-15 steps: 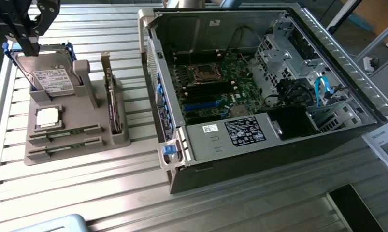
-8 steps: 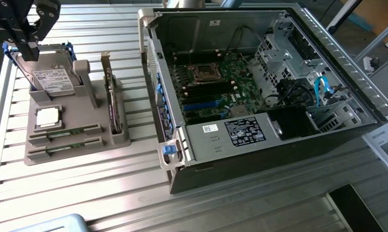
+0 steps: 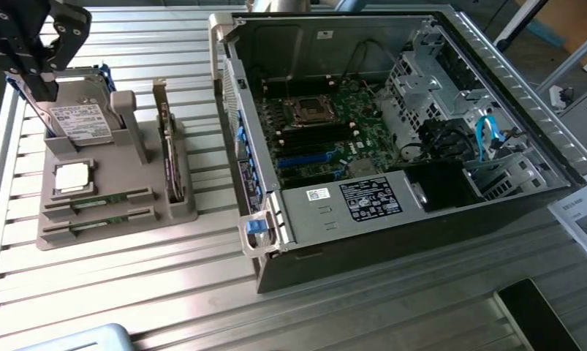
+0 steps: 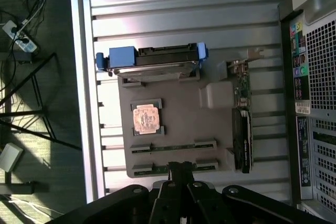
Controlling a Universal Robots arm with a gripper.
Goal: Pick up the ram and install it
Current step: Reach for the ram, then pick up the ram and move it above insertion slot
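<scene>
My fingers (image 3: 42,86) (image 4: 181,169) are pressed together with nothing between them. In the exterior view they hang at the far end of the tray, over the hard drive and touching nothing.

Under me the worktop (image 3: 176,292) of metal slats carries everything. On the exterior view's right stands the biggest thing, an open computer case (image 3: 303,267) (image 4: 315,103), with its side panel off and the green motherboard (image 3: 318,124) bare inside.

Just beside the case, on the exterior view's left, lies a grey tray (image 3: 176,212) (image 4: 178,114) with shaped slots. At its far end a hard drive (image 3: 79,117) (image 4: 152,59) leans upright in its holder. Along the side nearest the case a card (image 3: 167,139) (image 4: 241,124) with a metal bracket stands on edge. In the middle a square processor (image 3: 72,178) (image 4: 145,117) lies flat in its recess.

The ram (image 3: 96,224) (image 4: 160,168) lies in the outermost slot, the one farthest from the hard drive, resting lengthwise between two grey end blocks. In the wrist view my fingertips overlap its middle, though I am well apart from it. The second green stick (image 3: 100,200) (image 4: 173,145) lies parallel in the next slot, between the ram and the processor.
</scene>
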